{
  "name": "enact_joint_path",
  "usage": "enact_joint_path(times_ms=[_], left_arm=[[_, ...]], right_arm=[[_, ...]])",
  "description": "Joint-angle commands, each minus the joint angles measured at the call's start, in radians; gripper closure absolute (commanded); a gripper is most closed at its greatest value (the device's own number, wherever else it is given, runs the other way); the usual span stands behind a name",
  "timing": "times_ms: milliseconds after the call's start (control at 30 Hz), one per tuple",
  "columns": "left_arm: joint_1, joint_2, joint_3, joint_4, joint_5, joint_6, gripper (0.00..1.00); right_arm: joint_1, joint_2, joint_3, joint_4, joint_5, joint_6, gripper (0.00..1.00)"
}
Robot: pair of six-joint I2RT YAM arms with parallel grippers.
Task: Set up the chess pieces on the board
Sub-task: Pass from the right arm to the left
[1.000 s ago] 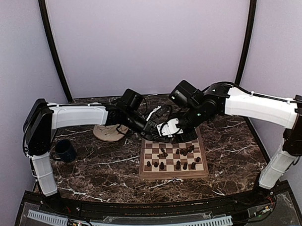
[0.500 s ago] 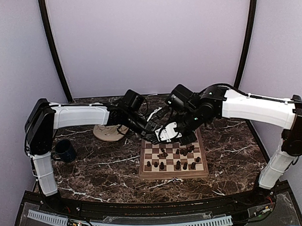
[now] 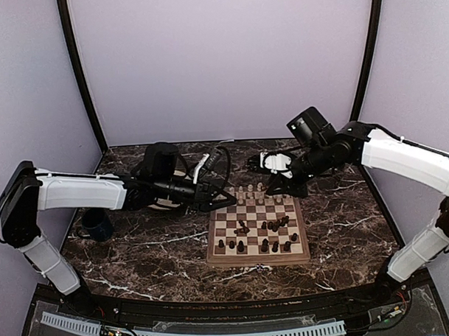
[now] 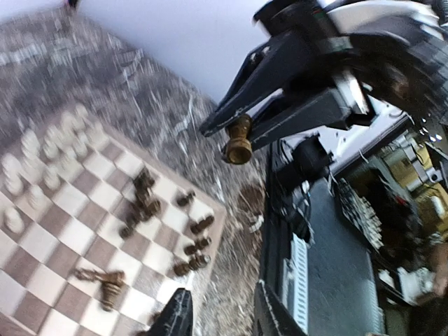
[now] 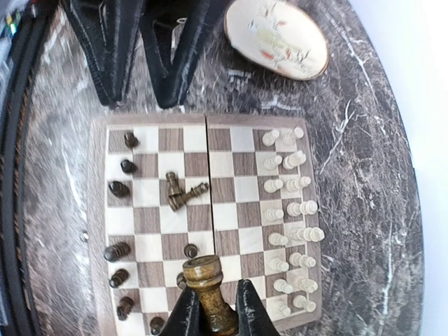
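The board (image 3: 257,258) lies mid-table. Cream chess pieces (image 5: 290,210) stand along its far edge. Dark ones (image 5: 119,248) stand scattered on the near half, and two dark pieces (image 5: 179,190) lie toppled there. My right gripper (image 5: 217,311) is shut on a dark rook (image 5: 208,283), held in the air above the board's far right part (image 3: 275,177). My left gripper (image 3: 220,200) hovers at the board's far left corner, open and empty. Its dark fingers (image 5: 105,49) show at the top of the right wrist view. The left wrist view shows the rook (image 4: 239,141) in the right gripper.
A round cream plate (image 5: 276,35) lies left of the board's far corner, partly under my left arm. A dark mug (image 3: 97,224) stands at the table's left side. The dark marble table (image 3: 345,230) ends at a black front rail.
Both grippers met over the board's far edge. The right one shut on the dark rook and rose back right with it. The left one opened and drew back to the left.
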Motion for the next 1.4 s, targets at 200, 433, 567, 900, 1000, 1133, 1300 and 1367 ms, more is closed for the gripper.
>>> enact_joint_path(times_ms=[200,433,567,900,1000,1133,1300,1367], left_arm=[[-0.117,-0.116,-0.063,0.372,-0.28,0.319,0.62],[-0.146,-0.064,0.019,0.34,-0.216,0.385,0.58],[-0.147,-0.035,0.043,0.344,-0.21,0.378,0.57],[-0.149,0.009,0.083,0.315,-0.247,0.379,0.58],[-0.149,0.025,0.098,0.307,-0.231,0.368,0.62],[-0.149,0.038,0.11,0.292,-0.215,0.362,0.71],[-0.149,0.046,0.123,0.262,-0.203,0.368,0.81],[-0.149,0.05,0.126,0.252,-0.199,0.368,0.85]], right_arm=[[-0.157,-0.028,-0.047,0.13,-0.541,0.218,0.97],[-0.173,-0.002,-0.026,0.12,-0.647,0.236,0.96],[-0.173,0.002,-0.027,0.12,-0.649,0.232,0.96],[-0.173,0.012,-0.02,0.098,-0.665,0.215,0.94],[-0.172,0.01,-0.023,0.097,-0.663,0.212,0.94],[-0.172,0.004,-0.03,0.099,-0.656,0.211,0.94],[-0.172,-0.005,-0.036,0.103,-0.65,0.213,0.94],[-0.173,-0.006,-0.038,0.105,-0.648,0.213,0.94]])
